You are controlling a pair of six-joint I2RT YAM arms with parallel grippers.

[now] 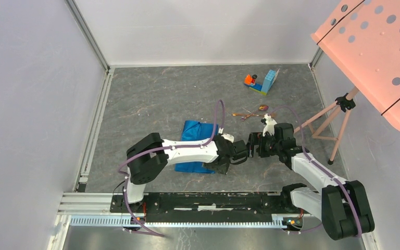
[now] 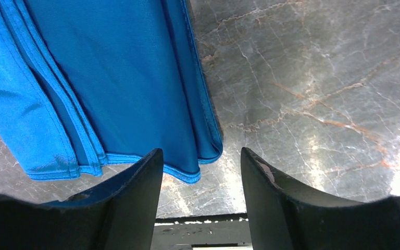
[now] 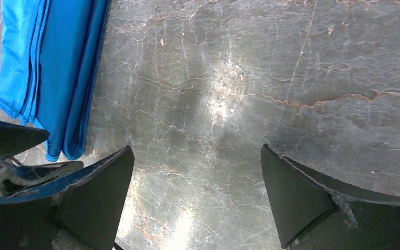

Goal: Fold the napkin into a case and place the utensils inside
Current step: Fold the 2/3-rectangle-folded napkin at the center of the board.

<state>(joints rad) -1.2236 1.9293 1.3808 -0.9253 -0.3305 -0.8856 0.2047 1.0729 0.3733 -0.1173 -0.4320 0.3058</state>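
Right, both arms meet over the middle of the grey marbled desk (image 1: 161, 99), a little toward its near edge. The bright blue, slightly shiny cloth napkin (image 2: 125, 78) lies there folded into a layered oblong, with several hemmed edges stacked along one side. My left arm reaches across it.

The left pincer (image 2: 200, 153) is released. Its two dark fingers stand apart just off the cloth's corner and nothing is between them. The right pincer (image 3: 195, 148) is spread wide over bare desk beside the napkin's right edge, also holding nothing. The thin copper-gold metal utensils (image 1: 252, 113) lie in a loose cluster on the desk toward the far right corner, well apart from the cloth. A small orange-and-blue toy block piece (image 1: 263, 82) sits beyond them, near the far edge.

I judge the folding mostly done and the loading not yet begun. My worries:

- The two pincers sit almost nose to nose, so a careless swing by either could knock the other.
- The layers look slippery. Pinching only the top hem would peel the fold open.
- The left forearm hangs over the cloth, and pulling it back low could drag the case askew.
- The utensils lie flat and slender, so a shallow pinch may skid them away.
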